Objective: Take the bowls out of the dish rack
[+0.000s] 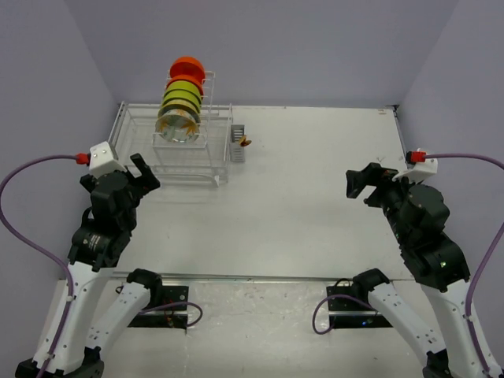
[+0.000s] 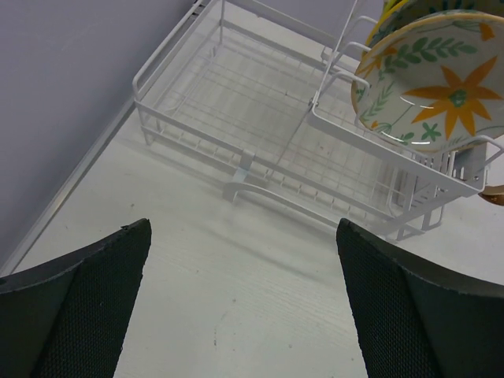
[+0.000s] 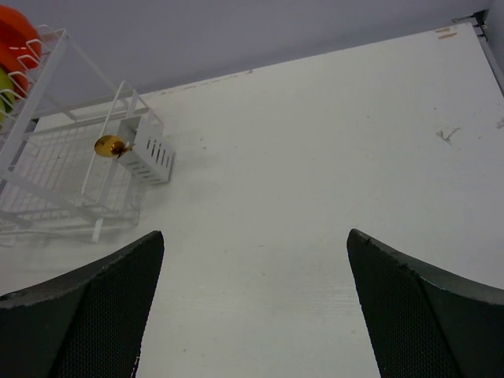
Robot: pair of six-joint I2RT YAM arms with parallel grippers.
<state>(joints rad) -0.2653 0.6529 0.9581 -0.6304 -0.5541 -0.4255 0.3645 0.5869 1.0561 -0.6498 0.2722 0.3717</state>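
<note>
The white wire dish rack point(image 1: 138, 138) stands at the table's far left. Several bowls stand on edge in its upright tier: the flower-pattern bowl point(image 1: 176, 126) in front, lime-green bowls point(image 1: 183, 93) behind it, an orange-red bowl point(image 1: 187, 66) at the back. In the left wrist view the flower bowl point(image 2: 437, 90) sits upper right above the rack tray point(image 2: 236, 87). My left gripper point(image 1: 143, 174) is open and empty, just in front of the rack. My right gripper point(image 1: 361, 184) is open and empty, far right of the rack.
A small grey cutlery holder point(image 1: 237, 142) hangs on the rack's right side, with a brown-yellow item point(image 3: 112, 146) at it. Lilac walls close in the table on three sides. A metal rail point(image 1: 252, 277) runs along the near edge.
</note>
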